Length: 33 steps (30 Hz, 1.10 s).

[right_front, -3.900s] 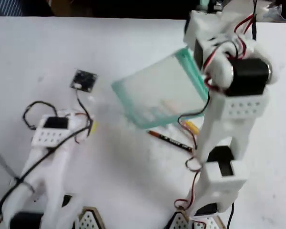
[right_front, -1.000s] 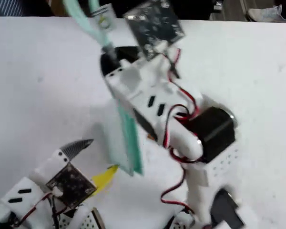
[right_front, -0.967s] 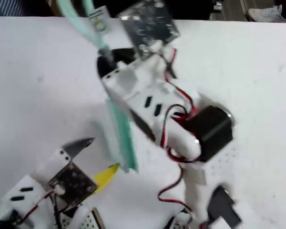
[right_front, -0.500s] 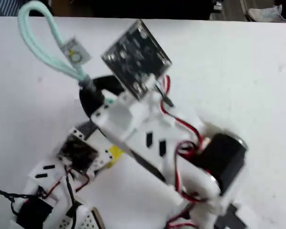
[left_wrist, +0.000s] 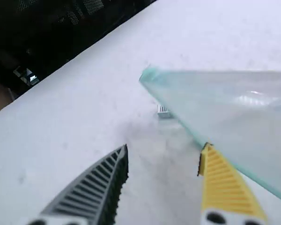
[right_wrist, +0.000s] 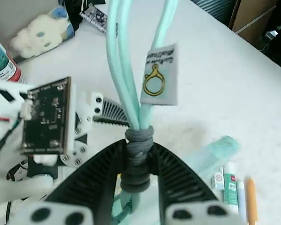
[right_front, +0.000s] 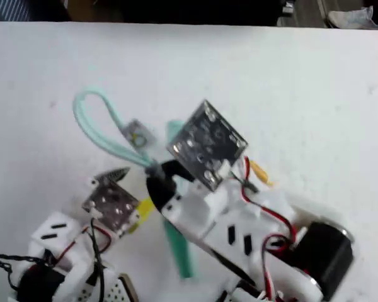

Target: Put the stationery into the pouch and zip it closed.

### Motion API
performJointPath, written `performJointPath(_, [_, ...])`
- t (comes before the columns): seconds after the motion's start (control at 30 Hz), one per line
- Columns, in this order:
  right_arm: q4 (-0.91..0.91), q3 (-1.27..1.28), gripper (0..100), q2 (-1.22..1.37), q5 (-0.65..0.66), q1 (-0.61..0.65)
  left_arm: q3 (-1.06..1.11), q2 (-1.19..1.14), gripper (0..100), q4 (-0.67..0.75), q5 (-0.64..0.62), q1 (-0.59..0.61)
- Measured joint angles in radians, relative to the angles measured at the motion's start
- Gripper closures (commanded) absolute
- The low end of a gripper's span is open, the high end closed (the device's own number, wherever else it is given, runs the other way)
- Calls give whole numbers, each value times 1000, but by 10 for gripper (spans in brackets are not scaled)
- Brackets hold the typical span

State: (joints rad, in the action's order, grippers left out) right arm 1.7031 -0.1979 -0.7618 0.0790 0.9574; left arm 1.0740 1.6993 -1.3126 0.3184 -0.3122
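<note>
Currently my right gripper (right_wrist: 136,157), wrist pitched low, clamps the mint strap (right_wrist: 124,61) of the pouch (left_wrist: 234,112); my left gripper (left_wrist: 161,157) gapes beside its edge. White table (right_front: 271,75), dark room beyond.

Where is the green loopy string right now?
In the high view the green loop sits left of the middle, with its white tag beside it. Its grey base is pinched in the right tool, close to the left tool.
</note>
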Motion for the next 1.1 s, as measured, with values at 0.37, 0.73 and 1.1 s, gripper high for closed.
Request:
performJointPath(0.37, [-9, 78, 981, -186, 0, -3, -204, 2, 744, -160, 221, 5])
performJointPath(0.73, [-295, 78, 981, -15, -2, -229, -146, 2, 744, -175, 206, 3])
performJointPath(1.1, [-180, -459, 981, 374, -109, -229, -143, 2, 747, -66, 178, -169])
